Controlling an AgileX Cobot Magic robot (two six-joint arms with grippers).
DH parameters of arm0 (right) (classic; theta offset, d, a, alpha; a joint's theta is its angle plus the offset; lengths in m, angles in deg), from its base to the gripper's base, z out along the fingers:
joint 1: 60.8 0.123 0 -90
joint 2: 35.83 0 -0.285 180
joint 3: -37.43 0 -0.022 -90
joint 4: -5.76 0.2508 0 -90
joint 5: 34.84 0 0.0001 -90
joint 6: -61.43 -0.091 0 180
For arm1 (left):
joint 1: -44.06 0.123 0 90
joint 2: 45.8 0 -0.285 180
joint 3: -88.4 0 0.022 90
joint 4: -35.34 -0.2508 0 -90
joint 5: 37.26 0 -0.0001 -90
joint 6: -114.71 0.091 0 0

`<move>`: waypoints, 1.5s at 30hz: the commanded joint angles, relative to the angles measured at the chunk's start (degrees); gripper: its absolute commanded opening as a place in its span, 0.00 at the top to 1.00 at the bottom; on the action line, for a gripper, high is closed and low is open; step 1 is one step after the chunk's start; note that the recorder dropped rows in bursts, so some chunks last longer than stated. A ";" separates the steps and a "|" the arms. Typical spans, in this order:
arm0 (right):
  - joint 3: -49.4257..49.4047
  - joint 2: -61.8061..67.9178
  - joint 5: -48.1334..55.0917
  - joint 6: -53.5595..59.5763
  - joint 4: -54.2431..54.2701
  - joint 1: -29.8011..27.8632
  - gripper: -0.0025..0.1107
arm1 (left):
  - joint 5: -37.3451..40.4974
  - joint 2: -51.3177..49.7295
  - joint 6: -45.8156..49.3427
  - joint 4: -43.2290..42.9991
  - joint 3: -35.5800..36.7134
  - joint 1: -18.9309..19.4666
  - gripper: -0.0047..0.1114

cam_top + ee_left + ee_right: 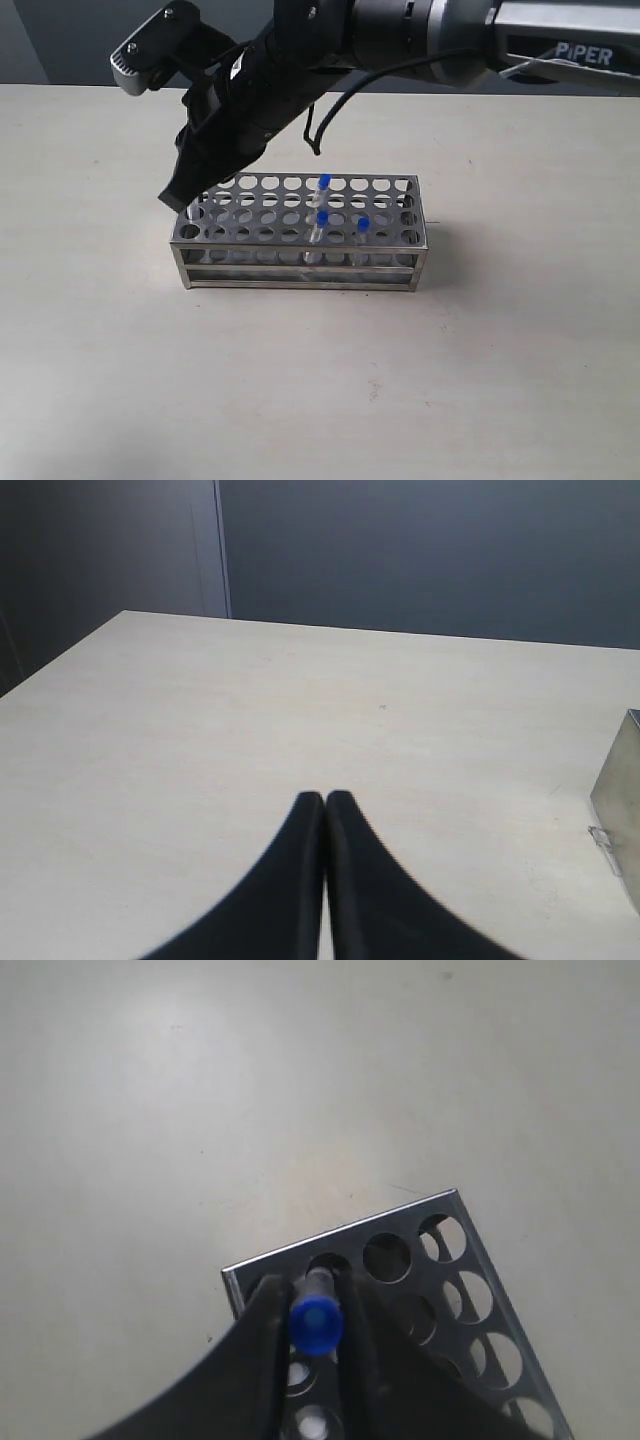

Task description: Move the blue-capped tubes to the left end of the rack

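Observation:
The steel rack (pixel 400 188) stands mid-table, its top plate full of round holes. Three blue-capped tubes stand near its middle: one at the back (pixel 324 183), one in front (pixel 321 218), one to the right (pixel 363 226). My right gripper (pixel 178 200) reaches across to the rack's left end. In the right wrist view it (pixel 312 1305) is shut on a fourth blue-capped tube (pixel 316 1323), whose lower end points into the second hole from the front at the left end of the rack (pixel 400 1215). My left gripper (pixel 325 798) is shut on nothing above bare table.
The pale table (pixel 120 380) spreads around the rack. A corner of the rack (pixel 622 800) shows at the edge of the left wrist view. A dark wall (pixel 420 550) lies behind the table.

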 commanded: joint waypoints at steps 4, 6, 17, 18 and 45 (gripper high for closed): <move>1.69 0.33 3.11 -0.08 0.54 -0.12 0.99 | 0.12 0.20 -0.10 -0.17 -0.08 -0.15 0.95; 1.69 0.78 2.33 0.15 0.54 -0.12 0.99 | 0.12 0.20 -0.10 -0.17 -0.08 -0.15 0.95; 1.69 6.72 -2.15 1.27 1.05 -0.12 0.99 | 0.12 0.20 -0.10 -0.17 -0.08 -0.15 0.95; 1.69 7.11 -2.82 1.27 1.21 -0.12 0.99 | 0.12 0.20 -0.10 -0.17 -0.08 -0.15 0.95; 7.02 0.55 2.34 -2.11 -2.06 -4.65 0.63 | 0.12 0.20 -0.10 -0.17 -0.08 -0.15 0.95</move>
